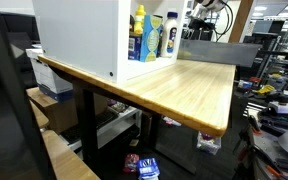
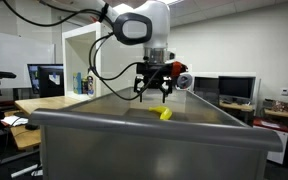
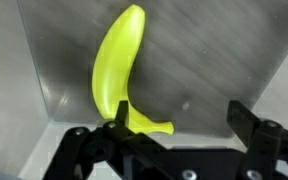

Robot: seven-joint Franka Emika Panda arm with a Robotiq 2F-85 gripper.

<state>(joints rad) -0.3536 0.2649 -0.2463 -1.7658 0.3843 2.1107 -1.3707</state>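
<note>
Yellow banana (image 3: 117, 62): lies flat on the floor of the bin (image 3: 209, 50), curved, stem end nearest the gripper (image 3: 179, 118); shows as a small yellow shape inside the bin in an exterior view.
Jaws: spread wide, nothing between them.
Gripper position: hangs over the banana's stem end; one finger (image 3: 118, 118) overlaps the stem, the other stands well to the side over bare metal.
Grey bin: holds the banana and, as far as visible, nothing else; near wall hides most of the inside in an exterior view.
White shelf (image 1: 79, 40): stands on the wooden table (image 1: 184, 90); holds yellow and white bottles and blue boxes (image 1: 149, 38), upright, side by side.
Risk, poor hold: probably only the thin stem caught if closed from here, since the toy's body lies off centre; likely to swing or slip out.
Risk, bruising: slight, as a plastic toy is not easily crushed by a hard squeeze.
Risk, collision: fingertips still well above the metal floor but close to a bin wall; could scrape or jam with further descent.
Risk, sliding: smooth metal underneath; a nudge from one finger could push the banana away.
</note>
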